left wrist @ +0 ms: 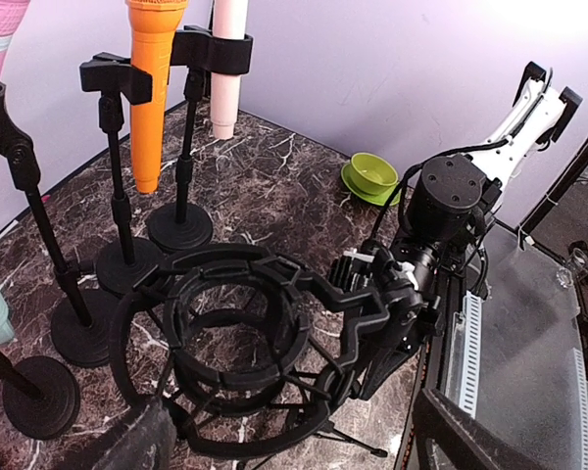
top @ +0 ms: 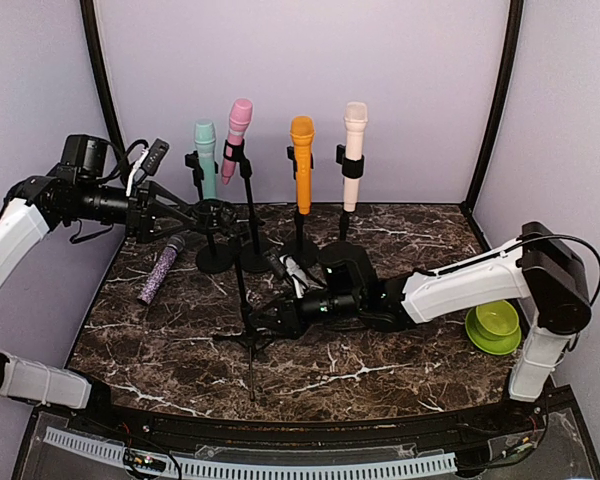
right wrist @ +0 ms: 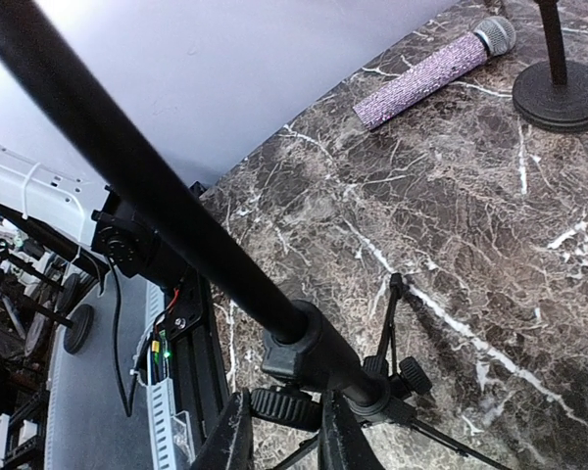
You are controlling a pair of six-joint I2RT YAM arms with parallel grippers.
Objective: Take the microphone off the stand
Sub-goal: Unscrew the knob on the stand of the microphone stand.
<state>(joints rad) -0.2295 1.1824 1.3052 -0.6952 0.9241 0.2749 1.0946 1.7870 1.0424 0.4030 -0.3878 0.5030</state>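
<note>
Right hand (right wrist: 286, 409) clamps the stand (right wrist: 157, 196) low — best to hold it firm. Left hand (top: 168, 190), wide open and empty, should draw straight back from the vacant mount (left wrist: 235, 352) — the purple microphone (top: 160, 268) lies on the table (top: 400, 372).

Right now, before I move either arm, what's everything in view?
teal microphone: 1, teal, back row far left, clipped upright
pink microphone: 1, pink, next along, clipped, tilted
orange microphone: 1, orange, back row, clipped upright
cream microphone: 1, cream, back row far right, clipped upright
round-base stands: 4, black, under those microphones
glitter microphone: 1, purple, lying loose on the table's left
tripod stand: 1, black, centre; its shock mount is empty
bowl: 1, green, table's right edge
table: 1, dark marble
left tool: 1, black, open, close to the shock mount
right tool: 1, black, shut on the tripod stand, low down
</note>
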